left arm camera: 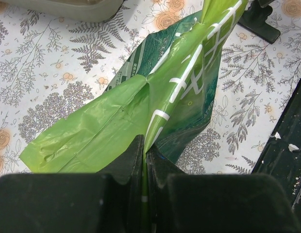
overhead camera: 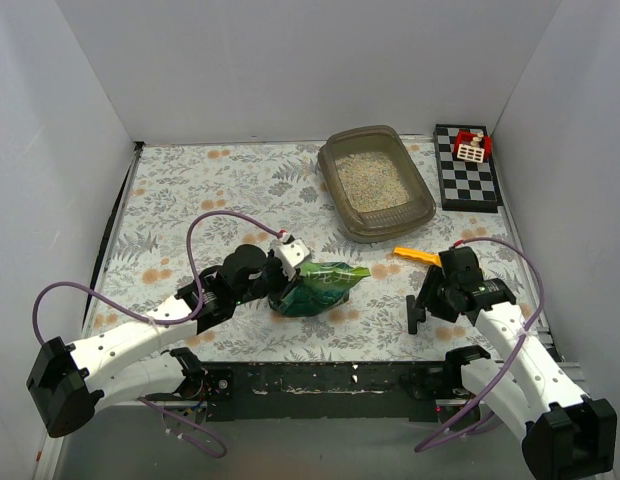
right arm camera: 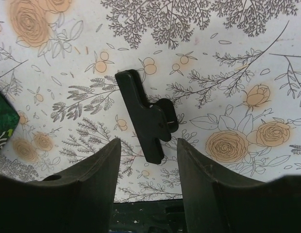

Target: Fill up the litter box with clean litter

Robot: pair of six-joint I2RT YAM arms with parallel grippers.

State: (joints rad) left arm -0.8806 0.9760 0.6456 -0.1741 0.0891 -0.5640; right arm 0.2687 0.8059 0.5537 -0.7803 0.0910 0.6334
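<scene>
The grey-brown litter box (overhead camera: 422, 205) stands at the back right with pale clean litter (overhead camera: 371, 181) lying in it. A crinkled green bag (overhead camera: 325, 283) lies at mid-table, and my left gripper (overhead camera: 287, 277) is shut on its edge. In the left wrist view the jaws (left arm camera: 144, 141) pinch a fold of the green bag (left arm camera: 184, 82). My right gripper (right arm camera: 149, 143) is open and low over the mat. Its fingertips stand on either side of the near end of a black clip (right arm camera: 145, 114) without touching it. From above, the right gripper (overhead camera: 428, 300) is near the front right.
A yellow-orange scoop (overhead camera: 414, 256) lies just behind the right gripper. A black-and-white checkered board (overhead camera: 468, 185) with a small red-and-white piece (overhead camera: 473, 148) is at the back right corner. White walls close in three sides. The black front rail (overhead camera: 330, 380) runs along the near edge.
</scene>
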